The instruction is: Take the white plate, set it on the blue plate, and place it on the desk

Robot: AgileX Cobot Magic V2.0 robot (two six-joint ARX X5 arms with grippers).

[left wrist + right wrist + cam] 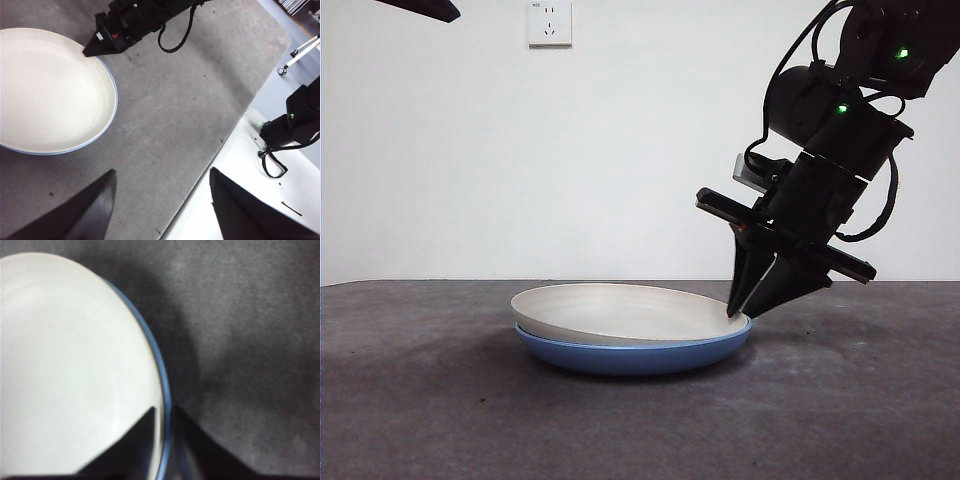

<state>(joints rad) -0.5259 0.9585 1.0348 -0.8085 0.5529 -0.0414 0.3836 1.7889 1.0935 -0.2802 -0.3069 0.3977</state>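
The white plate [620, 310] sits on the blue plate [630, 357], and our right gripper [745, 312] pinches both hard, slippery rims at its tips.

The right gripper [742, 312] reached down from upper right, jaws nearly closed; the left gripper [160, 197] waited, jaws apart.

A robot lab or test room, by the look of it: a bare white wall [620, 150] with one socket [549, 22] at twelve o'clock, a grey stone-like desk [440, 400], and a tripod leg on wheels [299, 52] beside it.
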